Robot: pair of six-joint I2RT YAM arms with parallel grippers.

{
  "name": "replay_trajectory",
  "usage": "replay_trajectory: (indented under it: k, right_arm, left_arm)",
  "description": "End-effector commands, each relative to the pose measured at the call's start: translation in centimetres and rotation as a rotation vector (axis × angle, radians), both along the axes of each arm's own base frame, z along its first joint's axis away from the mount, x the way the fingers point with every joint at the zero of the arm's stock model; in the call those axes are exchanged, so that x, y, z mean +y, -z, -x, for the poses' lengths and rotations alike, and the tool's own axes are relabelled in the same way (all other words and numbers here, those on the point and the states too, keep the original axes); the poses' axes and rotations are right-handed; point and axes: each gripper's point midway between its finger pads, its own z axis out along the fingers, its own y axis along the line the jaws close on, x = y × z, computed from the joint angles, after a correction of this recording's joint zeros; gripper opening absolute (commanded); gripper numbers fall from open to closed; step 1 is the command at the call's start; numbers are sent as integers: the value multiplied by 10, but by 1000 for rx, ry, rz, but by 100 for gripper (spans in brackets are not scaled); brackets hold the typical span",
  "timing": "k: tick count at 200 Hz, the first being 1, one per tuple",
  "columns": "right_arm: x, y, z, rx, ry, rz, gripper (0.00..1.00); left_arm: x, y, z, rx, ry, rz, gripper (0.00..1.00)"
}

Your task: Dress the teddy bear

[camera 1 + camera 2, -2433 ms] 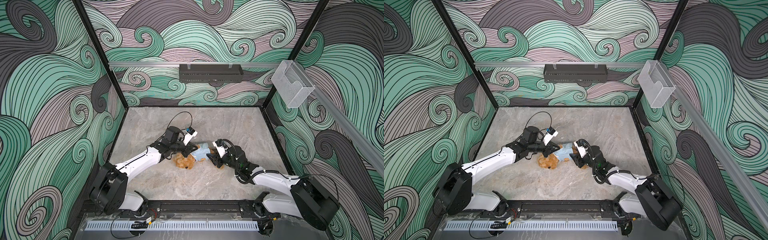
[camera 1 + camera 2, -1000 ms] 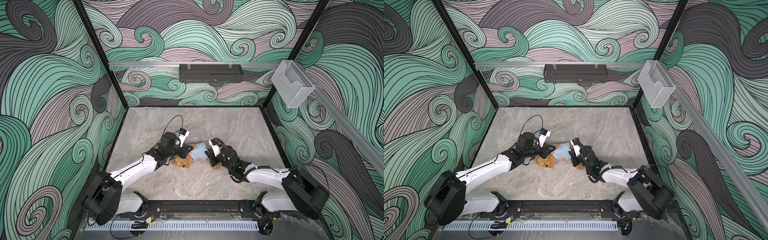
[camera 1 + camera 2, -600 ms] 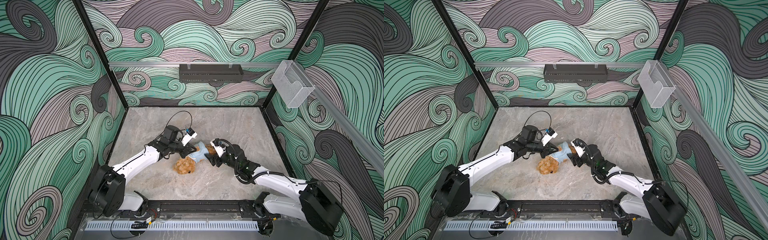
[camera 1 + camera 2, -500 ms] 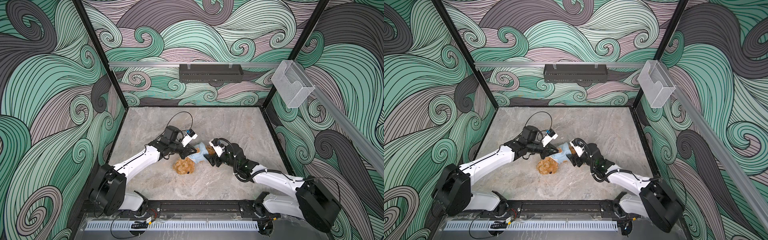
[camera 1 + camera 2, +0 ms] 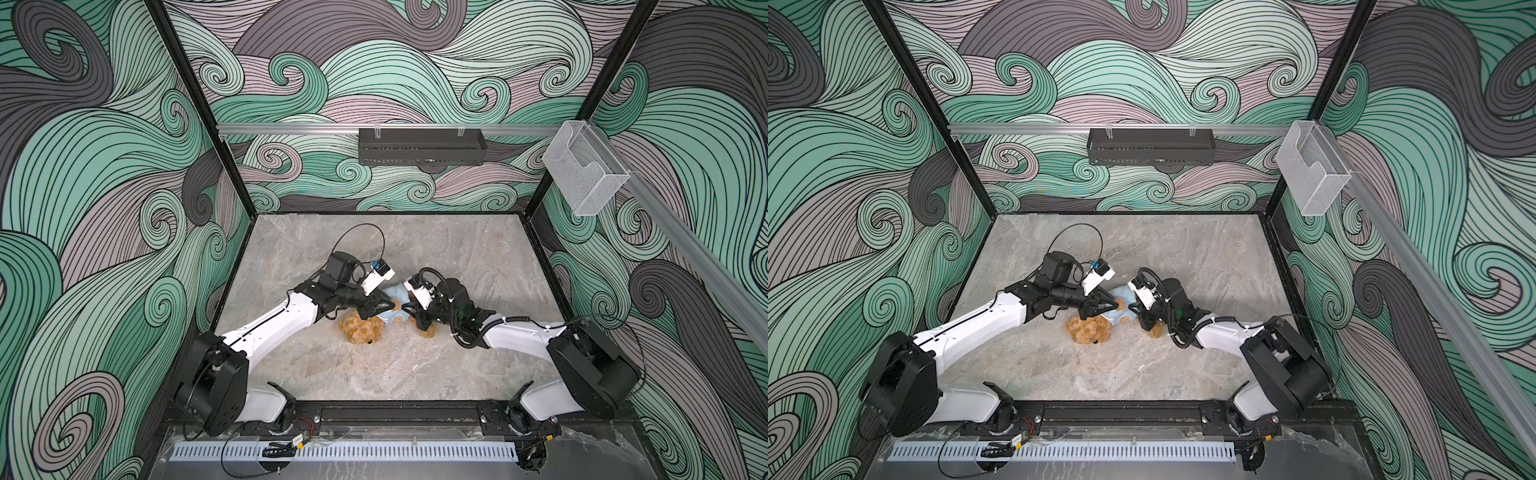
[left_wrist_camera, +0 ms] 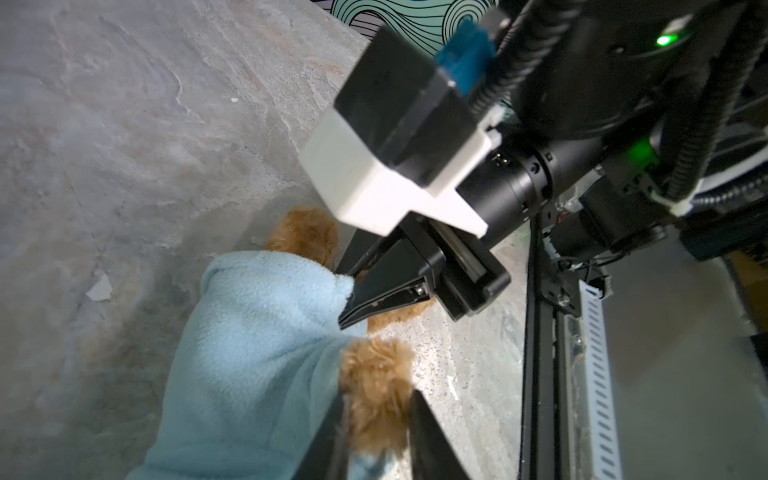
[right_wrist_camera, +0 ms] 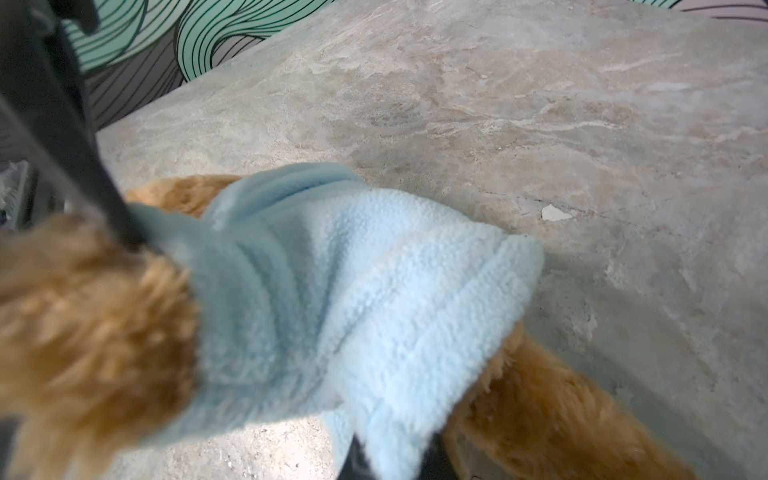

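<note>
The teddy bear (image 5: pixel 360 330) (image 5: pixel 1088 330) lies mid-table with its golden-brown head toward the front. A light-blue garment (image 5: pixel 392 318) (image 5: pixel 1118 316) (image 6: pixel 257 349) (image 7: pixel 365 291) covers its body. My left gripper (image 5: pixel 384 307) (image 5: pixel 1113 307) (image 6: pixel 378 419) reaches in from the left. Its jaws stand partly apart on either side of a furry paw (image 6: pixel 376 386) that sticks out of a sleeve. My right gripper (image 5: pixel 409 309) (image 5: pixel 1134 309) (image 6: pixel 347 309) (image 7: pixel 392 461) comes from the right and is shut on the garment's lower hem. A bare leg (image 7: pixel 552 415) shows below the hem.
A black tray (image 5: pixel 422 146) hangs on the back wall rail and a white wire-mesh holder (image 5: pixel 584 174) on the right wall. A small white chip (image 7: pixel 555 212) lies on the marble table (image 5: pixel 374 374). The black frame rail (image 5: pixel 399 411) runs along the front edge.
My right gripper has closed on the garment's hem. My left gripper's jaws have parted around the paw. The bear has shifted slightly toward the left.
</note>
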Motion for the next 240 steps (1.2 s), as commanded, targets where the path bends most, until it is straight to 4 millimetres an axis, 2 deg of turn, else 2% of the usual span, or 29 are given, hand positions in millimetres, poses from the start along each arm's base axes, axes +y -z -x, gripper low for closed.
replay_trajectory:
  k: [1, 47, 75, 105, 135, 139, 158, 190, 200, 212, 217, 228, 240]
  right_arm:
    - [-5, -1, 5, -3, 24, -17, 2]
    - [-7, -5, 8, 0, 41, -50, 0]
    - [-7, -4, 8, 12, 48, -55, 0]
    - [-6, -5, 7, 10, 47, -55, 0]
    - [-6, -5, 7, 16, 46, -59, 0]
    - [-6, -6, 7, 14, 45, -60, 0]
    - [-6, -5, 8, 15, 46, -59, 0]
    - [-8, -3, 8, 17, 51, -53, 0]
    - [-8, -3, 7, 15, 53, -52, 0]
    - [-9, -2, 7, 15, 63, -49, 0]
    - [-11, 1, 6, 17, 74, -42, 0]
    - [-17, 6, 3, 23, 113, -20, 0]
    - [-27, 14, -1, 38, 176, 16, 0]
  left_arm:
    - [7, -17, -4, -47, -25, -21, 38]
    - [2, -19, -12, -95, -41, -60, 42]
    - [-14, -18, 0, -233, 55, -115, 44]
    - [-21, -7, 0, -324, 115, -226, 45]
    - [-28, 2, 3, -350, 175, -299, 42]
    - [-30, 12, 1, -332, 184, -324, 41]
    - [-31, 23, 2, -331, 213, -364, 37]
    - [-35, 28, 3, -318, 230, -381, 29]
    - [-35, 30, 3, -313, 231, -385, 22]
    - [-32, 30, -2, -311, 200, -403, 7]
    - [-31, 26, -8, -307, 155, -413, 0]
    - [-29, 10, -21, -285, 31, -383, 0]
    - [-29, -14, -30, -282, -60, -271, 0]
